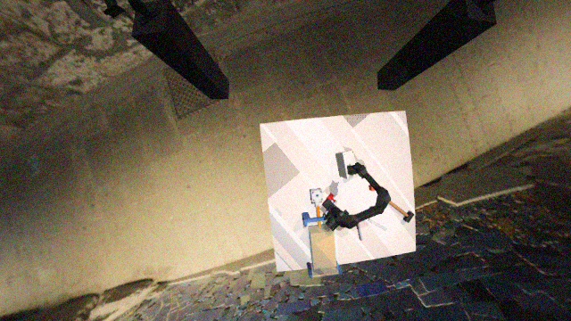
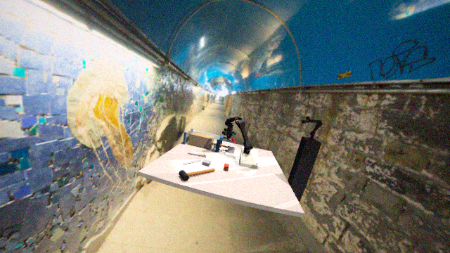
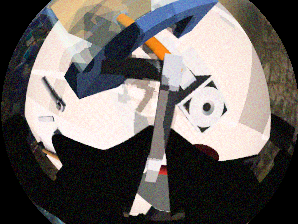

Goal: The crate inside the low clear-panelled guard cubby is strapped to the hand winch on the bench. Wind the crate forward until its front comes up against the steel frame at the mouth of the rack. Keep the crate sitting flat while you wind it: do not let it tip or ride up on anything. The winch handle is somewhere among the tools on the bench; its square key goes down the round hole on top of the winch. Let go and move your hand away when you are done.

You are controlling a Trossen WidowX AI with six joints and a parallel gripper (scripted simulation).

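My gripper (image 1: 328, 203) (image 3: 160, 131) is shut on the grey winch handle (image 3: 160, 120), which has a red grip; it is held above the bench, to the side of the winch. The winch (image 1: 316, 195) (image 3: 193, 107) is a pale square block with a round top, and its dark centre hole is uncovered. An orange strap (image 1: 318, 210) (image 3: 157, 45) runs from the winch under the blue frame (image 1: 306, 219) (image 2: 218, 145) (image 3: 100, 77). The tan crate (image 1: 323, 251) (image 2: 200, 141) sits flat in the clear-panelled cubby behind the frame. The handle's lower end is hard to make out.
A black-headed mallet (image 1: 408, 217) (image 2: 183, 175), a red cube (image 1: 372, 188) (image 2: 226, 167) and a grey block (image 2: 206, 162) lie on the bench. A wrench-like tool (image 3: 54, 92) lies near the cubby. The blue frame stands high close beside the gripper.
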